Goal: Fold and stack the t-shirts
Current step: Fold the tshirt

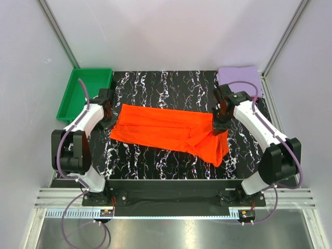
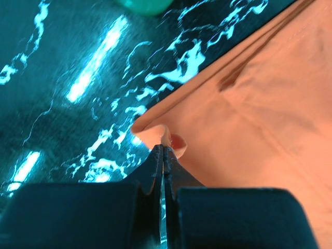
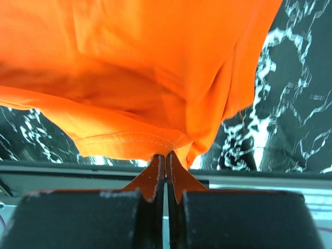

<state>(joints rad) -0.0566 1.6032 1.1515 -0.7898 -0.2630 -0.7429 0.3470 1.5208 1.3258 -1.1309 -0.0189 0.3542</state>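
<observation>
Top external: orange shirt (image 1: pixel 171 132) spread mid-table; left gripper (image 2: pixel 163 150) and right gripper (image 3: pixel 166 158) each pinch its edge (lavender shirt (image 1: pixel 238 78) far right, green tray (image 1: pixel 70 101) far left).

**One wide view from above, two close views from the wrists**

The top camera sat above and behind the arm bases. It looked down and forward over the whole marbled table (image 1: pixel 155 85), from far enough to take in both arms. The left wrist camera looked along the left gripper (image 2: pixel 163 149) from very near, towards the far left corner, where an edge of the green tray (image 2: pixel 142 5) showed. The right wrist camera looked past the right gripper (image 3: pixel 166 156), equally close, towards the table's near edge. All three views shared the orange t-shirt (image 1: pixel 166 132) and the marbled table.
</observation>
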